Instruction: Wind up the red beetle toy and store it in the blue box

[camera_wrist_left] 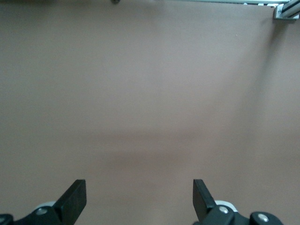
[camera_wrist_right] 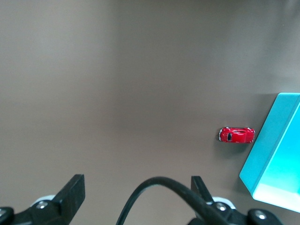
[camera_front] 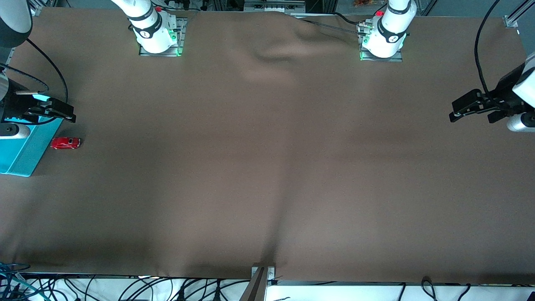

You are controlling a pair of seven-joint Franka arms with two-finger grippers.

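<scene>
1. I see the tiny glossy red beetle-shaped toy car (camera_front: pixel 66 143) standing on its wheels on the brown cloth-covered counter (camera_front: pixel 267 167), at the right arm's end, just beside the rectangular turquoise-blue tray-like box (camera_front: pixel 21 146) but apart from it and not in it.
2. Nothing grips the car, so I judge the task barely begun: picking up, winding and storing all remain.
3. My right claw (camera_front: pixel 62 112) hangs over bare counter to one side of the box, its fingers (camera_wrist_right: pixel 70 194) spread wide and empty, with a black cable (camera_wrist_right: pixel 164 187) looping between them.
4. My left claw (camera_front: pixel 459 112) waits over bare counter at the left arm's end, fingers (camera_wrist_left: pixel 75 197) wide apart, holding nothing.
5. I can read no brand, label or writing on the car or box; the small marks on the arm bases are too small to tell.
</scene>
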